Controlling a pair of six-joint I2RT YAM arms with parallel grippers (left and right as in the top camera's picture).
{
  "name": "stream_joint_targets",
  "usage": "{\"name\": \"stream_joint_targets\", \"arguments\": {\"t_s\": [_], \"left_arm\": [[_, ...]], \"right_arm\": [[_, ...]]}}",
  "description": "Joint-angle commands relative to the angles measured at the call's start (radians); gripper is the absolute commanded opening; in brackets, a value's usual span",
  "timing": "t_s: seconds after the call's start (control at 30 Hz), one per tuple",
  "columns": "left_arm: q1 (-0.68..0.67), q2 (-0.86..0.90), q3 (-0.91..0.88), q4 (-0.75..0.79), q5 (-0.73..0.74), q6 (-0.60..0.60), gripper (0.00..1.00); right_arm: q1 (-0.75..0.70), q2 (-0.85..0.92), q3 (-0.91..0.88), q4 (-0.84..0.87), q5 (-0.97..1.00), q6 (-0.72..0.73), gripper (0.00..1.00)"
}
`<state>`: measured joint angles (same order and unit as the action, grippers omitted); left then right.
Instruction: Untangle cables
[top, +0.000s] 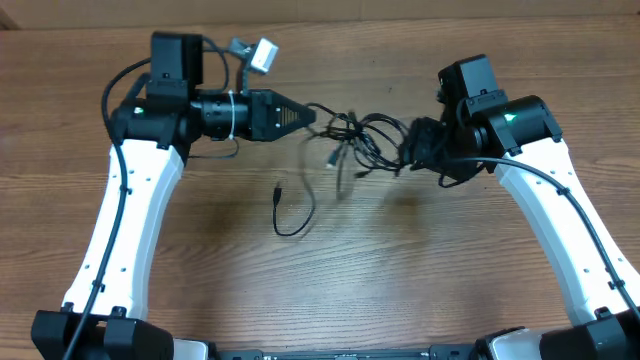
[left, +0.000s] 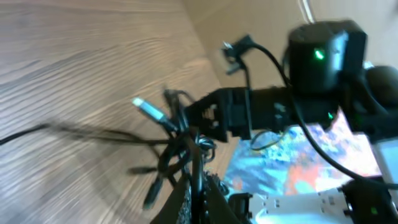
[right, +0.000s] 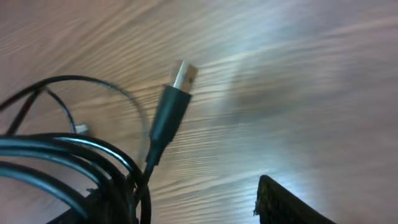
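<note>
Cables: I log a black tangle strung between my two arms over the desk, with one loose end trailing from it. My left fingers are closed tight on a cord of the tangle. My right fingers sit at its far side, partly open, and I cannot tell their hold.

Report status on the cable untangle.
Left gripper shut on cables. Right gripper at their far side, grip unclear. One loose end trails from the tangle. Nothing in the way.

Cable tangle sits between left arm and right arm; 1 loose cable end trails from it.
</note>
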<state>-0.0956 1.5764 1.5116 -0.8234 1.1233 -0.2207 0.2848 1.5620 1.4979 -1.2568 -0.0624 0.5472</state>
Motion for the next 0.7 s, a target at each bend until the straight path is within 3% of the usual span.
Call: {"name": "stream_joint_targets", "arguments": {"t_s": [0.0, 0.17, 0.27, 0.4, 0.47, 0.67], "left_arm": [[0.076, -0.009, 0.018, -0.040, -0.077, -0.031, 0.04], [0.109, -0.009, 0.018, -0.139, -0.224, -0.031, 0.04], [0.108, -0.009, 0.018, -0.190, -0.397, -0.042, 0.04], [0.108, -0.008, 0.018, -0.257, -0.651, -0.145, 0.04], [0.108, -0.008, 0.018, -0.272, -0.680, -0.150, 0.04], [0.101, -0.008, 0.016, -0.281, -0.682, -0.149, 0.04]], "right_arm": [[-0.039, 0.004, -0.006, -0.029, 0.271, 0.113, 0.63], [-0.053, 0.004, -0.006, -0.023, 0.271, 0.141, 0.63], [-0.053, 0.004, -0.006, -0.018, 0.271, 0.142, 0.64], [-0.053, 0.004, -0.006, -0.009, 0.261, 0.167, 0.70], [-0.053, 0.004, -0.006, 0.000, 0.231, 0.163, 0.75], [-0.053, 0.004, -0.006, 0.010, 0.211, 0.159, 0.75]]}}
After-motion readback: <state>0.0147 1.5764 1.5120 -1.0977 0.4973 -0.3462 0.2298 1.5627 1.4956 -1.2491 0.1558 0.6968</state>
